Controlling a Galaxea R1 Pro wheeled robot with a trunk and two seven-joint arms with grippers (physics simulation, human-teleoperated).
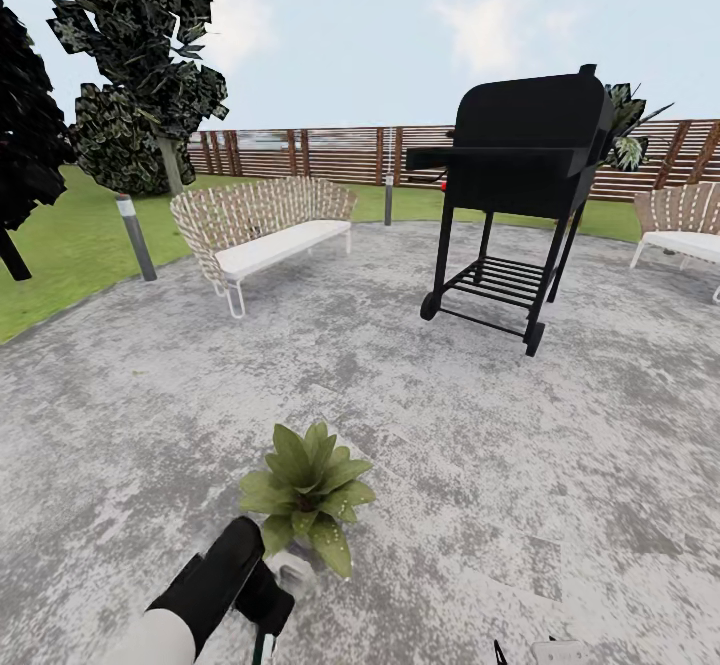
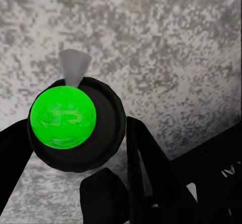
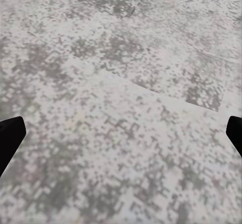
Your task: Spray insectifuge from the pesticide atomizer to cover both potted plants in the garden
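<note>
Stone patio (image 1: 400,415), mottled grey, spreads across most of the head view, ringed by green lawn (image 1: 70,245) and a brown slat fence (image 1: 330,153). One potted plant (image 1: 308,493) stands on the stone near the bottom of that view, a rosette of broad pointed leaves, and whitish specks of insectifuge (image 1: 335,535) dot its lower leaves. Just beside it, on the near side, the left hand (image 1: 262,600) hangs at the end of a black and white arm, with a slim green and white part of the pesticide atomizer (image 1: 262,645) showing beneath it.

In the left wrist view the left hand (image 2: 75,178) is clenched on the pesticide atomizer (image 2: 75,125): dark fingers (image 2: 146,168) flank a round black body with a bright green cap, and a pale grey cone sticks out past it over the stone.

The right hand (image 3: 121,133) shows in its own wrist view as two black fingertips (image 3: 9,138) set wide apart at the edges, released, with bare patio (image 3: 121,82) between them.

Farther off stand a black grill (image 1: 525,175) on a wheeled frame, a wicker bench (image 1: 262,225) with a white cushion, a second wicker seat (image 1: 685,225) at the right edge, a grey bollard lamp (image 1: 134,235) and a dark leafy tree (image 1: 140,65).
</note>
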